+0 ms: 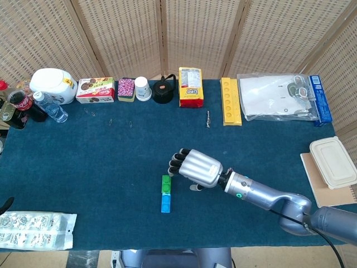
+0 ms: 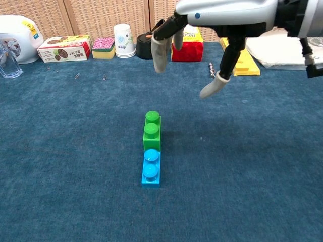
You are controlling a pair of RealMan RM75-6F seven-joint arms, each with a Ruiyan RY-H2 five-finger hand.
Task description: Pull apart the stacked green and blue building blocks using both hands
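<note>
The green block [image 1: 165, 183] [image 2: 152, 131] and the blue block [image 1: 165, 202] [image 2: 151, 168] lie joined end to end on the blue tablecloth, green at the far end. My right hand [image 1: 195, 168] [image 2: 202, 35] hovers above and just right of the green block, fingers apart and pointing down, holding nothing and touching neither block. My left hand shows only as a dark tip [image 1: 8, 203] at the left edge of the head view.
Along the far edge stand a cookie box [image 1: 95, 90], a paper cup [image 1: 143, 88], a black kettle [image 1: 163, 90], a yellow packet [image 1: 191, 87] and a yellow tray [image 1: 230, 101]. A blister pack [image 1: 34, 230] lies front left.
</note>
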